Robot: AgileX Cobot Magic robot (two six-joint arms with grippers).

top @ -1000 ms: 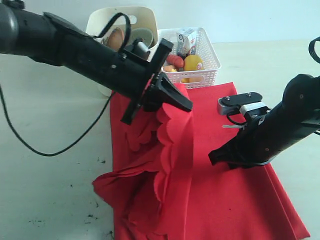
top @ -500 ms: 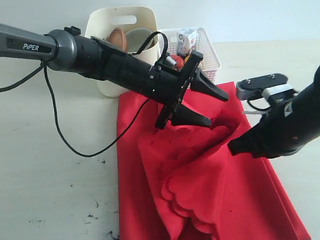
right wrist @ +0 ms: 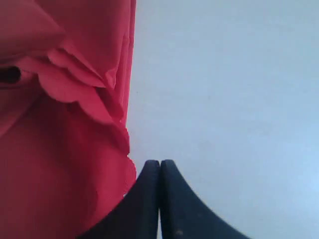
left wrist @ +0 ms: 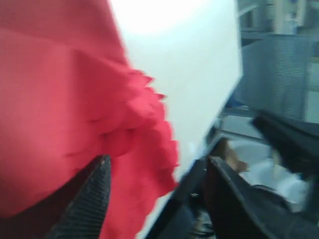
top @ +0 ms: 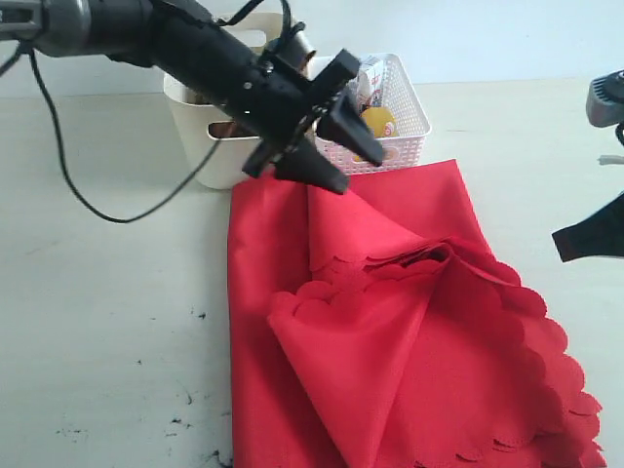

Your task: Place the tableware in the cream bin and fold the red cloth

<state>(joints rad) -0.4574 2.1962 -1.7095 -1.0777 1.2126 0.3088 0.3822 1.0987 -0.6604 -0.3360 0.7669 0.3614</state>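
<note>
The red cloth lies on the table folded over itself, its scalloped edge now along the right and front. My left gripper hangs open just above the cloth's far edge, in front of the bins, with nothing in it. The blurred left wrist view shows its fingers spread wide over the red cloth. My right gripper is off the cloth at the right edge of the exterior view. It is shut and empty beside the cloth's edge. The cream bin stands behind my left arm, which hides the tableware in it.
A white lattice basket with toy food and a milk carton stands right of the cream bin, touching the cloth's far edge. A black cable trails from the left arm over the pale table.
My left gripper opened, let go of the cloth and drew back up toward the bins. The lifted fold dropped over to the right. My right arm pulled away to the right, off the cloth.
</note>
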